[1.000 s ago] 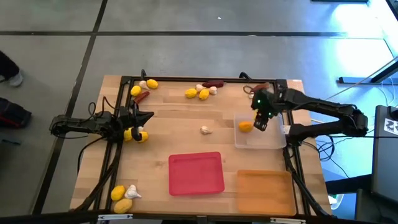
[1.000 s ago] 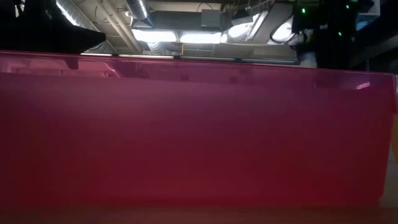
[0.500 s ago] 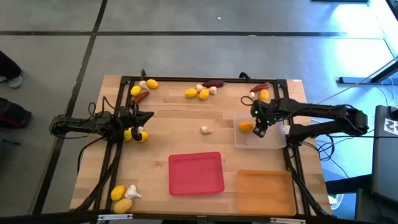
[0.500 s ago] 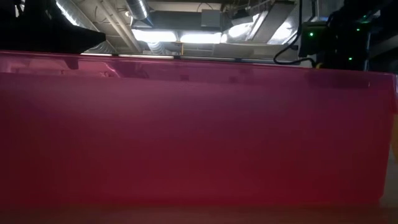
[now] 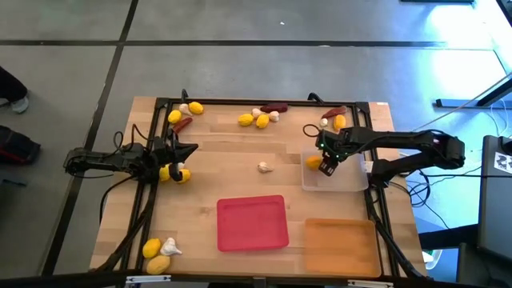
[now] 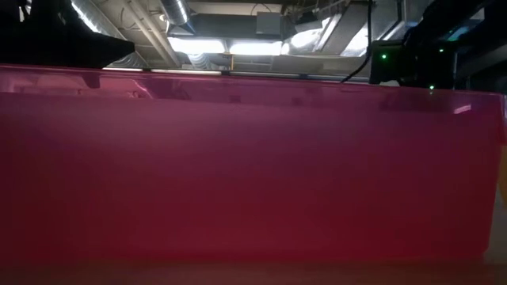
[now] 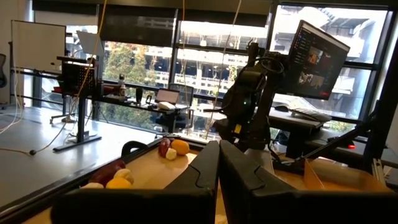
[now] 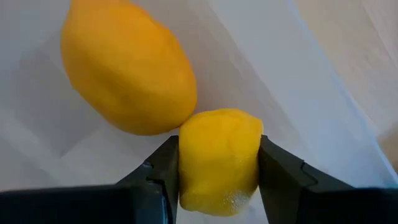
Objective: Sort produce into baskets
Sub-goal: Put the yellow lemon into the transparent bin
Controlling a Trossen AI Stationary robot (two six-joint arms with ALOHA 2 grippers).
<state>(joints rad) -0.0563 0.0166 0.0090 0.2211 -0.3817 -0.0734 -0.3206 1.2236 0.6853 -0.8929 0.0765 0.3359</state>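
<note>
My right gripper (image 5: 327, 166) is low over the clear tray (image 5: 350, 181) at the table's right. It is shut on a yellow lemon (image 8: 219, 160). A second, more orange lemon (image 8: 127, 74) lies on the tray's floor right beside the held one and also shows in the high view (image 5: 314, 162). My left gripper (image 5: 190, 149) is shut and empty, held level at the table's left, above two lemons (image 5: 174, 174). The red tray (image 5: 252, 222) and the orange tray (image 5: 340, 246) stand by the near edge. My right gripper pinches the yellow lemon's two opposite sides (image 8: 186, 174) between its two fingers (image 8: 163, 169), coming from above and pointing down into the clear tray. The lemon meets the orange lemon lying there. Whether it rests on the tray's floor, I cannot tell.
Lemons, garlic and chilies lie along the far edge (image 5: 254, 119) and far right (image 5: 336, 118). One garlic bulb (image 5: 264, 167) lies mid-table. Two lemons and a garlic bulb (image 5: 160, 253) lie near left. The red tray's wall (image 6: 238, 174) fills the low view.
My right gripper has gone down into the clear tray with the yellow lemon, shifting a little toward the table's left. It now sits beside the orange lemon, which has stayed where it was.
</note>
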